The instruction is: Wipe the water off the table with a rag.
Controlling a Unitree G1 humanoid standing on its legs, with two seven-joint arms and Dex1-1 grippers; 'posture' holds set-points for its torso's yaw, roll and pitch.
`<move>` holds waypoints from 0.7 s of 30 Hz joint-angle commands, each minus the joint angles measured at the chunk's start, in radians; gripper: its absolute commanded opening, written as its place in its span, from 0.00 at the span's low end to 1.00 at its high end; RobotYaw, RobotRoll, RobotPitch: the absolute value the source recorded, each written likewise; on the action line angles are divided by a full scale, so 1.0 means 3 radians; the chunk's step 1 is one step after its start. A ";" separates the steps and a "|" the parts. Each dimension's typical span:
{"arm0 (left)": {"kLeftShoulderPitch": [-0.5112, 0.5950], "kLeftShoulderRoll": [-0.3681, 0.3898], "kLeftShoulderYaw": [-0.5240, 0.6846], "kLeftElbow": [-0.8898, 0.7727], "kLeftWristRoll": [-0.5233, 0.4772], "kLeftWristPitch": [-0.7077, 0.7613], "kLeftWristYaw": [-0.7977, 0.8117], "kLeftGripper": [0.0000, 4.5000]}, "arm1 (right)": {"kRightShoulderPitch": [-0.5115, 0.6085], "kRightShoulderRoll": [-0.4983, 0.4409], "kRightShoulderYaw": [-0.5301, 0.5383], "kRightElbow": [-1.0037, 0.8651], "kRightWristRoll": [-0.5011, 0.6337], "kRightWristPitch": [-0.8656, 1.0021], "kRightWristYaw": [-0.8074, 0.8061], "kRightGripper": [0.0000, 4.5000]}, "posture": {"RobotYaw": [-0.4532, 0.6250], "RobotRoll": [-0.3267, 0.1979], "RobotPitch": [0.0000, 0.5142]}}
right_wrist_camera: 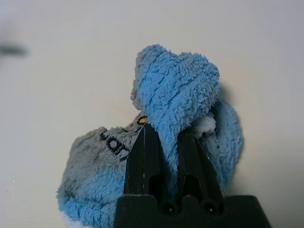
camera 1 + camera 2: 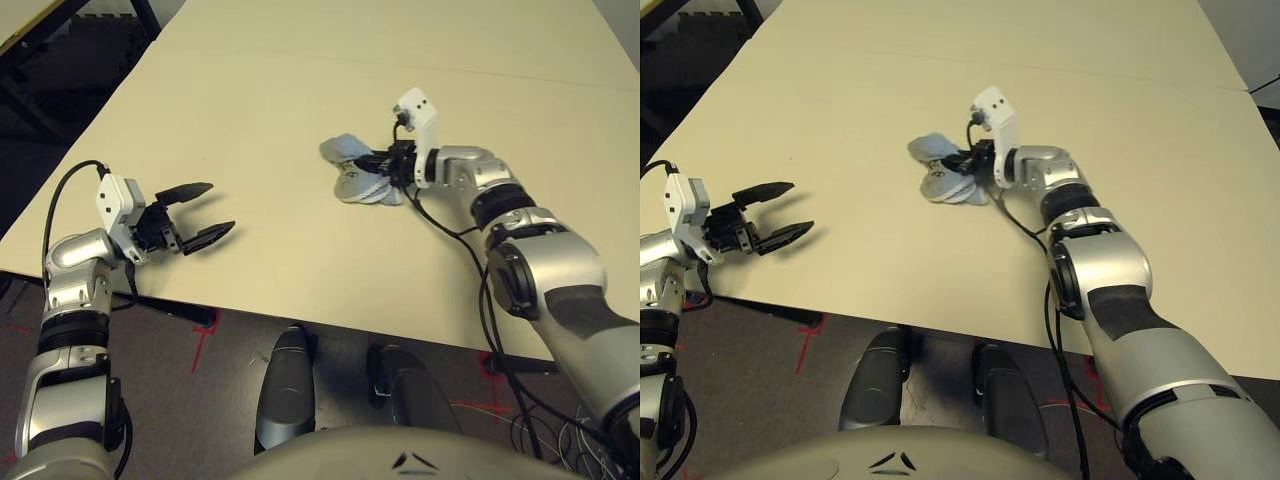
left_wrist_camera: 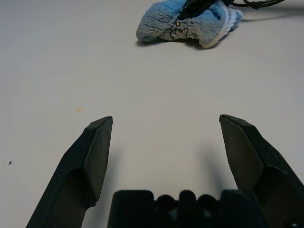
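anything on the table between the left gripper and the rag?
Mostly bare table. The left wrist view shows one tiny orange speck ahead of the open left gripper, well short of the rag, which the right gripper holds.

Our right gripper [image 1: 164, 142] reaches out over the table, fingers pinched tight; our left gripper [image 2: 197, 212] hovers level, jaws spread wide.

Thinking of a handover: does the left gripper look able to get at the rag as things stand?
Probably yes: bare table lies between the open left gripper and the rag, nothing in the way. But the right gripper is shut on the rag.
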State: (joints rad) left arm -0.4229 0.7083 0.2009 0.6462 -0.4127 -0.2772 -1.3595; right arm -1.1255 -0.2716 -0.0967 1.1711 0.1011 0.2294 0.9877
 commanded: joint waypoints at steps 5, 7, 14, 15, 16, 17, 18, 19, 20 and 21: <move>-0.0127 -0.0053 -0.0084 0.0176 0.0109 -0.0087 -0.0079 1.00 | -0.0043 -0.0235 -0.0258 -0.0486 0.0412 0.0417 0.0218 0.02 | 0.62 0.62 0.38; -0.0146 -0.0057 -0.0086 0.0196 0.0113 -0.0097 -0.0090 1.00 | -0.0032 -0.0342 -0.0244 -0.0615 0.0438 0.0517 0.0224 0.02 | 0.61 0.62 0.38; -0.0140 -0.0069 -0.0077 0.0179 0.0113 -0.0088 -0.0098 1.00 | 0.0139 -0.1019 -0.0186 -0.0966 0.0379 0.0796 0.0230 0.02 | 0.60 0.62 0.39; -0.0137 -0.0072 -0.0077 0.0176 0.0114 -0.0088 -0.0095 1.00 | 0.0180 -0.1110 -0.0186 -0.1016 0.0383 0.0836 0.0232 0.02 | 0.60 0.62 0.39; -0.0133 -0.0078 -0.0079 0.0174 0.0116 -0.0088 -0.0092 1.00 | 0.0234 -0.1202 -0.0188 -0.1074 0.0387 0.0882 0.0235 0.02 | 0.59 0.62 0.39; -0.0131 -0.0084 -0.0081 0.0171 0.0118 -0.0087 -0.0088 1.00 | 0.0287 -0.1278 -0.0187 -0.1126 0.0391 0.0920 0.0240 0.02 | 0.59 0.62 0.39; -0.0129 -0.0089 -0.0083 0.0168 0.0119 -0.0086 -0.0085 1.00 | 0.0333 -0.1331 -0.0187 -0.1175 0.0399 0.0956 0.0241 0.02 | 0.59 0.62 0.39; -0.0129 -0.0101 -0.0088 0.0162 0.0121 -0.0084 -0.0079 1.00 | 0.0405 -0.1394 -0.0194 -0.1230 0.0410 0.1008 0.0242 0.02 | 0.59 0.62 0.39; -0.0128 -0.0111 -0.0092 0.0156 0.0123 -0.0081 -0.0074 1.00 | 0.0467 -0.1434 -0.0198 -0.1278 0.0423 0.1054 0.0240 0.02 | 0.58 0.62 0.39; -0.0130 -0.0119 -0.0096 0.0153 0.0125 -0.0079 -0.0071 1.00 | 0.0534 -0.1462 -0.0199 -0.1325 0.0433 0.1094 0.0235 0.02 | 0.58 0.62 0.39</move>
State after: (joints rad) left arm -0.4655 0.6783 0.1830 0.6863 -0.3904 -0.3002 -1.3812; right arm -0.9828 -0.6937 -0.1453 0.8198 0.2118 0.5369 1.0506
